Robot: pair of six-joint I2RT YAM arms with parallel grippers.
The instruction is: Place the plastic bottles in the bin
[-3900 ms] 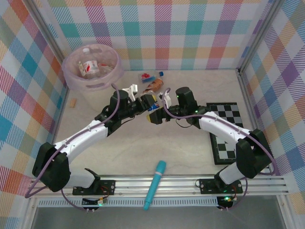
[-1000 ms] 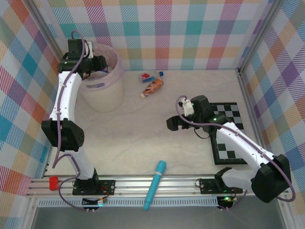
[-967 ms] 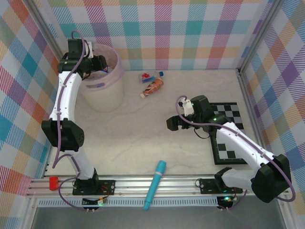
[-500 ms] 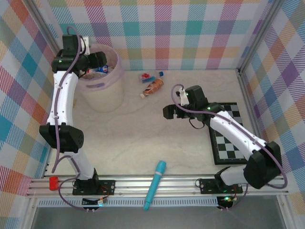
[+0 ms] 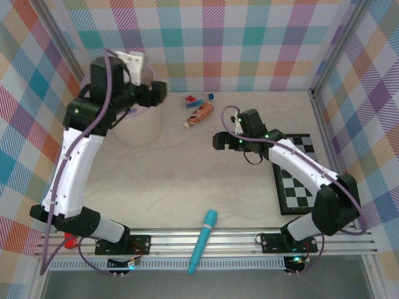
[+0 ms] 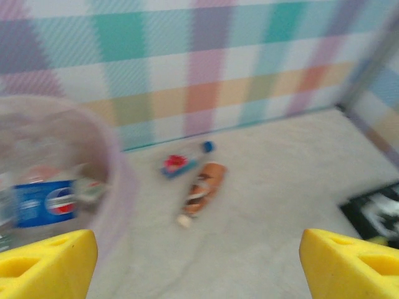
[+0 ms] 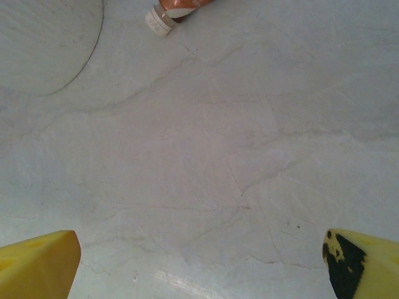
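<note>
Right wrist view: your right jaws and left jaws gape empty; a glancing touch could roll the brown bottle [image 7: 176, 9].

I'm working in a robot lab test cell: plaid fabric walls [image 5: 249, 43] on aluminium framing [image 5: 237, 238] box in a marbled tabletop [image 5: 187, 180], with a chequered board [image 5: 294, 198] lying right of my right gripper [image 5: 216, 141].
</note>
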